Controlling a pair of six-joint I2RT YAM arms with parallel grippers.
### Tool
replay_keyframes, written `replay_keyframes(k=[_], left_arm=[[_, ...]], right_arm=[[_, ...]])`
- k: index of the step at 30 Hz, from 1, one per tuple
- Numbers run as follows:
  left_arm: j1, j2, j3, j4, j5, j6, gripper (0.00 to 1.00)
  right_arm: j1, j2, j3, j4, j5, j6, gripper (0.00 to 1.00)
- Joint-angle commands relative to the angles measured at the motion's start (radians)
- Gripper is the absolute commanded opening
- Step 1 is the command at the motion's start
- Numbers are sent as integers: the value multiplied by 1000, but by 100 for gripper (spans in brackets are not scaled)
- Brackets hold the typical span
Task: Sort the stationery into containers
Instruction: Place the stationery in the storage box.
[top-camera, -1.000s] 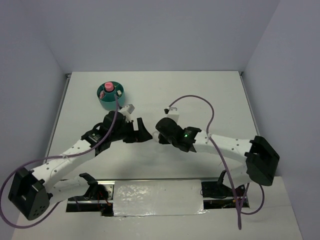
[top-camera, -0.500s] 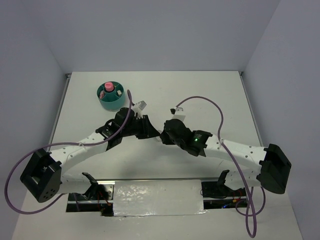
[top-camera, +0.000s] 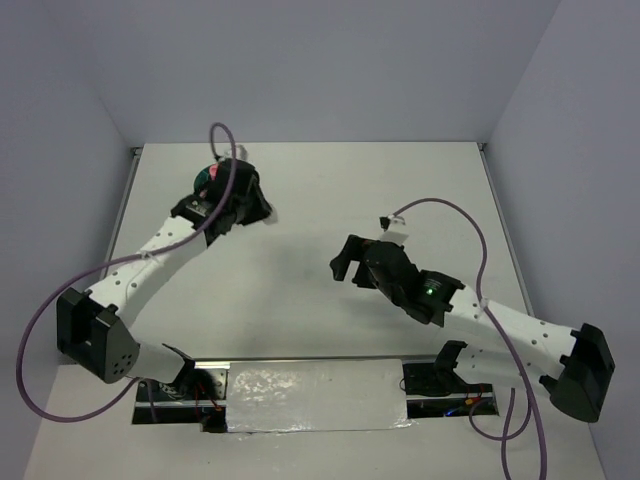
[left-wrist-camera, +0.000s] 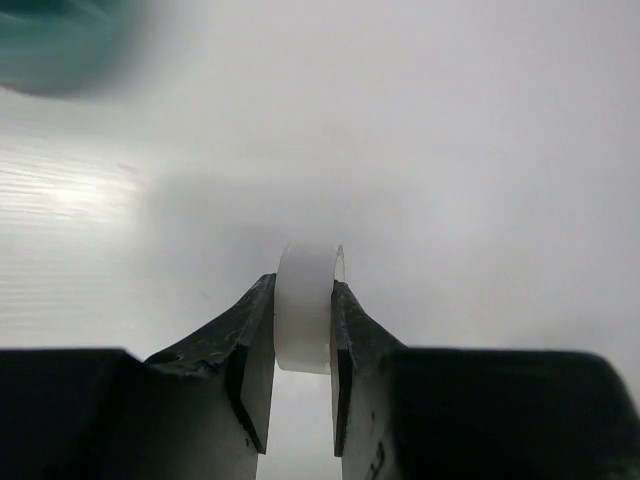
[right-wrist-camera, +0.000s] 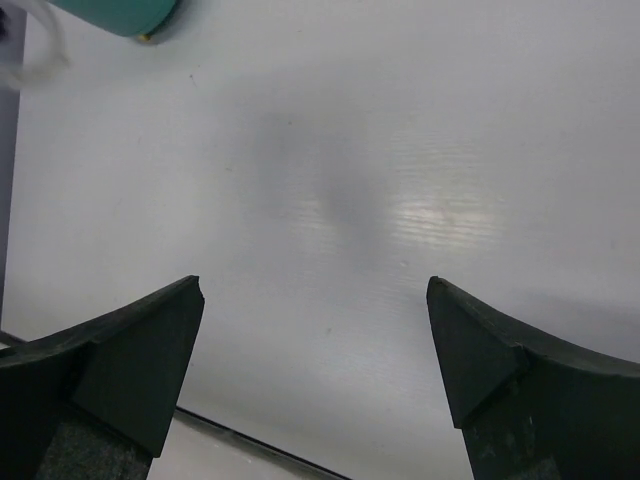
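Observation:
My left gripper (left-wrist-camera: 303, 305) is shut on the clear-white tape ring (left-wrist-camera: 306, 300), which stands on edge between the fingertips above the white table. From above, the left gripper (top-camera: 257, 207) hangs at the right side of the round teal organiser (top-camera: 203, 180), and the arm hides most of it. A bit of the pink stick (top-camera: 211, 172) shows inside the organiser. A blurred patch of the organiser (left-wrist-camera: 55, 40) fills the top left of the left wrist view. My right gripper (top-camera: 345, 263) is at mid-table, open and empty (right-wrist-camera: 315, 300). The organiser's edge (right-wrist-camera: 120, 12) shows far ahead of it.
Grey walls close the table (top-camera: 400, 190) on the left, back and right. A purple cable (top-camera: 225, 140) loops above the left wrist, and another (top-camera: 450, 205) arches over the right arm. The arms' bases stand at the near edge.
The grippers met at mid-table, where the left shut on the tape ring and the right opened. The left arm then swung back-left to the organiser, and the right arm drew back to the right.

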Motion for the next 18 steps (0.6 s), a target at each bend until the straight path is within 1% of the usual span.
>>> replay_keyframes(k=[1, 2, 4, 5, 6, 7, 9, 10, 15, 16, 18], left_arm=[[141, 50, 109, -213, -345, -135, 0], [156, 59, 144, -230, -367, -246, 0], [208, 73, 158, -235, -375, -351, 0], [221, 71, 155, -222, -376, -455, 0], [241, 70, 151, -212, -378, -500, 0], [247, 68, 145, -186, -404, -582, 0], [253, 65, 142, -182, -447, -672, 0], [256, 68, 140, -187, -465, -744, 0], [291, 91, 112, -173, -500, -874, 0], [296, 91, 85, -164, -502, -905, 0], [316, 88, 41, -94, -490, -918, 1]], right_arm=[[-17, -76, -50, -82, 31, -24, 100], [-14, -85, -53, -92, 38, -27, 100], [-17, -108, -69, -106, 37, -34, 100], [-17, -123, -76, -105, 28, -38, 100], [-16, -131, -93, -96, 22, -41, 100], [-17, -137, -102, -90, 14, -45, 100], [-16, -156, -126, -71, -8, -54, 100], [-17, -162, -133, -67, -14, -59, 100], [-17, -174, -165, -36, -41, -82, 100], [-17, -167, -165, -33, -44, -87, 100], [-16, -156, -161, -25, -52, -100, 100]])
